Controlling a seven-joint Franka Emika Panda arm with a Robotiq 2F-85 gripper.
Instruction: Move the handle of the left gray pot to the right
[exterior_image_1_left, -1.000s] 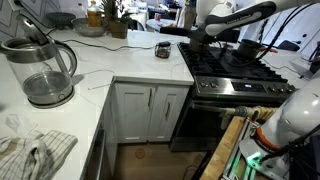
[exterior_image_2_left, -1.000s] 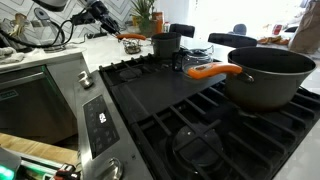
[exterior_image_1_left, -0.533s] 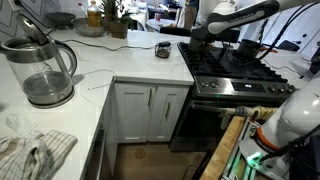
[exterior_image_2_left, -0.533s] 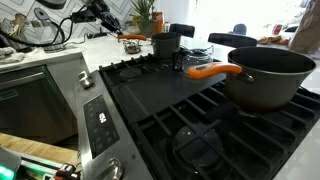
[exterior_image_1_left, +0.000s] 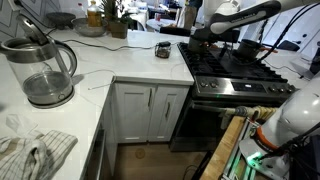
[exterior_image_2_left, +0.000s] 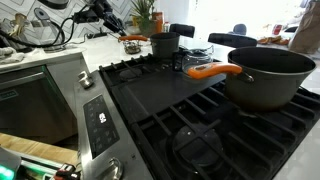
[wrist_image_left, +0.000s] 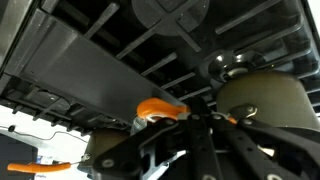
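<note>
The left gray pot (exterior_image_2_left: 163, 44) stood near the far edge of the black cooktop (exterior_image_2_left: 150, 100) in an exterior view, close to the corner that met the white countertop (exterior_image_1_left: 120, 62), with its orange handle (exterior_image_2_left: 130, 37) reaching out over that edge. The gripper (wrist_image_left: 188, 125) hung low over the grates beside the orange handle (exterior_image_2_left: 212, 71) of the smaller gray pot. Whether its jaws were released or clenched could not be told from the dark wrist view.

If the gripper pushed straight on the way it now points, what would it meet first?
Probably the orange handle just ahead of the gripper in the wrist view; depth is unclear.
</note>
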